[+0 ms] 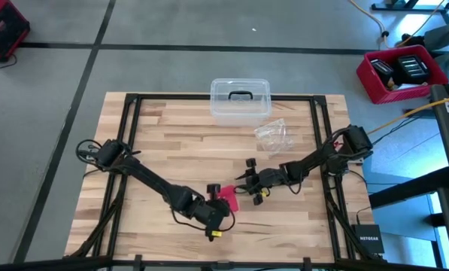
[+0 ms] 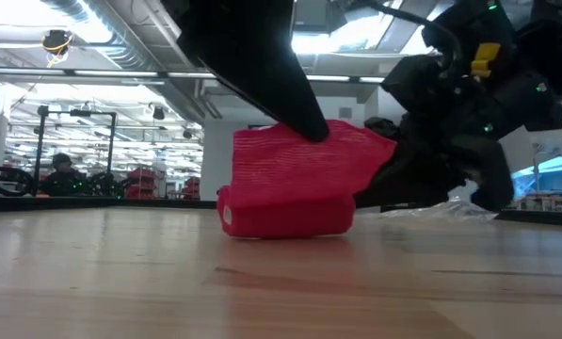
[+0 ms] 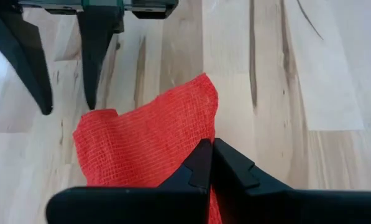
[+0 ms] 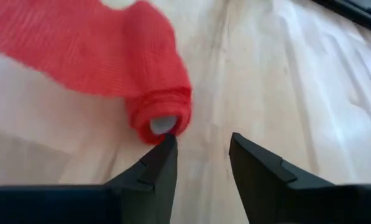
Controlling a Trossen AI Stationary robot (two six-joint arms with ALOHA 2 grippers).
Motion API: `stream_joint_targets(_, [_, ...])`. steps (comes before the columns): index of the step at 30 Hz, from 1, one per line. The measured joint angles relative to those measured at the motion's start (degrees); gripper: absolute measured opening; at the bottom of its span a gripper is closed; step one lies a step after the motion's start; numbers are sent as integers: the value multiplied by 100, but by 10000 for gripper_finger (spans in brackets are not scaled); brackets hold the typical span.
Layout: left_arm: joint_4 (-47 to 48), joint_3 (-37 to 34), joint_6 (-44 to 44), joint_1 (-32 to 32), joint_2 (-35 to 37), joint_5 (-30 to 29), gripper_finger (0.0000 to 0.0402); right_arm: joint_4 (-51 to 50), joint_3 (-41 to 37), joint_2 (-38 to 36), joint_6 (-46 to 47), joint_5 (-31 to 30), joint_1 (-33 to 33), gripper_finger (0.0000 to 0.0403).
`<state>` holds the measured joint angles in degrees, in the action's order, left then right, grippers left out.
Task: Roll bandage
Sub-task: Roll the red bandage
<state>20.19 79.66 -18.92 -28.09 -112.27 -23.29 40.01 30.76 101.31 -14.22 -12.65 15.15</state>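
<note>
Pincer states first: left pincer [image 3: 211, 163] was clamped on the loose tail of the bandage [image 1: 227, 197], fingers pressed together with red fabric between them. Right pincer [image 4: 201, 155] stood with its fingers apart, nothing held, one fingertip [image 4: 166, 144] at or just off the end face of the roll; actual contact could not be confirmed from the wrist view.

Bandage lay on the counter [image 1: 171, 143] near the front middle, between the two pincers. Partly rolled: a small tight cylinder rested on the wood, a pale core showing at its end, with a flat band rising off it. In the low view the band [image 2: 309, 160] was lifted above the roll and drawn up toward the dark finger gripping it. Fabric was bright red, open mesh weave, soft, edges slightly ragged where the tail folded.

Judgement on the arrangement: the left grip likely kept the free tail taut and raised so the winding would stay snug, while the right pincer sat at the roll's end, placed to turn or steady it. Rolling looked under way, not finished; a fair length of band remained unwound.

Further out, toward the back of the counter, well apart from the work: a crinkled clear wrapper [image 1: 273, 135] and a clear plastic box [image 1: 241, 100] with a dark handle at the far edge.
</note>
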Motion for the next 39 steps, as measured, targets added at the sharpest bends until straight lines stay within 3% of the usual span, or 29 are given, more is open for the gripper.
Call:
stream_joint_targets(10, [13, 4, -12, -6, 0, -7, 1, 1113, 31, 582, -108, 1053, -131, 150])
stream_joint_targets(20, [26, 4, 5, -8, 0, -11, 2, 1241, 835, 1566, -106, 1356, -131, 150])
stream_joint_targets(25, [35, 4, 3, -39, 2, -11, 1, 1237, 999, 1688, -247, 1632, -131, 148])
stream_joint_targets(29, [35, 4, -10, -38, 0, -13, 2, 1246, 999, 1689, -278, 1789, -131, 112])
stream_joint_targets(34, [35, 4, -9, -40, 0, -13, 2, 1171, 994, 1665, -285, 2125, -131, 16])
stream_joint_targets(39, [29, 4, -12, -59, 30, -13, 2, 696, 914, 1340, -276, 1898, -131, 6])
